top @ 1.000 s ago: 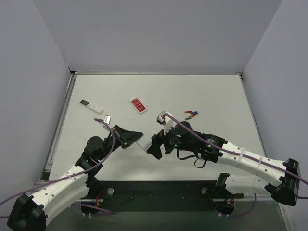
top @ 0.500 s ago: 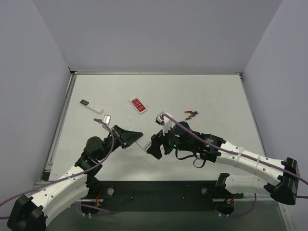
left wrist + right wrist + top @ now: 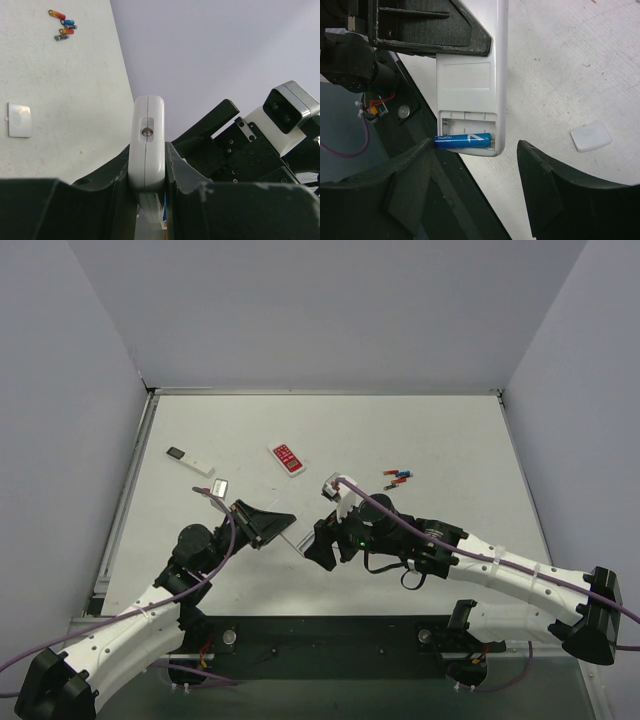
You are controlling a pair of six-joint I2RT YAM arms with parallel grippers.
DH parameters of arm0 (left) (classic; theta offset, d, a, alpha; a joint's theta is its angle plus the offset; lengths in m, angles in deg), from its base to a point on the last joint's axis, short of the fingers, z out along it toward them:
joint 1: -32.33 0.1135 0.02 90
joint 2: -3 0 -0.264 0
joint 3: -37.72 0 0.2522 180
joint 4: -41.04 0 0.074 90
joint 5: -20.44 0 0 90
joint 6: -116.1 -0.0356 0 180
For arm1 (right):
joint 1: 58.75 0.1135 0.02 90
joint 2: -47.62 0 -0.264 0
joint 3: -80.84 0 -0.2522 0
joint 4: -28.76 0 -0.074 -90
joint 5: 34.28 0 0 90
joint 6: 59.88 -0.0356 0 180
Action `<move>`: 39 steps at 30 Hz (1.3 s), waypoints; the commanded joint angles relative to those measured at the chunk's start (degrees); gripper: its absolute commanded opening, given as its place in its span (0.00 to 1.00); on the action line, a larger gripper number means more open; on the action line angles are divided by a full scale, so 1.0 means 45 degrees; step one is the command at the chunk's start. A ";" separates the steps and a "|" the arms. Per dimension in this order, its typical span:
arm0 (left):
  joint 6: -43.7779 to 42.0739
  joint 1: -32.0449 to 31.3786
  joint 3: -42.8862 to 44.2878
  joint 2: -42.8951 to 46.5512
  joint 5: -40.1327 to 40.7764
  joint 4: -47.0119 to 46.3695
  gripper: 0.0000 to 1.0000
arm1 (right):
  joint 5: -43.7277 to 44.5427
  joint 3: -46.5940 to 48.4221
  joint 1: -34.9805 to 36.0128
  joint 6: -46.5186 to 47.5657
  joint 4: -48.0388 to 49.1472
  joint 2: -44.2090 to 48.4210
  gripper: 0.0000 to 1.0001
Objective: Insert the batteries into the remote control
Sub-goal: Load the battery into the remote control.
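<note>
My left gripper is shut on the white remote control and holds it flat above the table; in the left wrist view the fingers clamp its sides. The right wrist view shows the remote's plain back with the battery bay open. One blue battery lies in the bay, its left end sticking out against my right gripper's finger. My right gripper is open around the remote's end. Another blue battery lies in the loose cluster on the table.
Red cells and a dark cell lie with the blue one. A white battery cover lies on the table. A red-faced remote and a slim white stick remote sit further back.
The right arm has edged slightly to the left toward the remote. The left arm and the remote have stayed in place.
</note>
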 commanded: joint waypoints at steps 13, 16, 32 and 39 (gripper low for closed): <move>0.0273 0.0040 0.0325 0.0577 -0.0087 -0.0520 0.00 | 0.0660 -0.0290 0.0090 0.0169 0.0429 -0.0247 0.48; 0.0292 0.0059 0.0344 0.0636 -0.0068 -0.0520 0.00 | 0.0718 -0.0310 0.0090 0.0189 0.0429 -0.0306 0.46; 0.0000 0.0040 0.0657 0.0948 -0.0185 -0.0363 0.00 | 0.1421 -0.0349 0.0089 0.0482 0.0078 -0.0930 0.31; -0.0001 0.0040 0.0716 0.1007 -0.0146 -0.0538 0.00 | 0.2164 -0.0193 0.0382 0.0794 -0.0254 -0.1535 0.31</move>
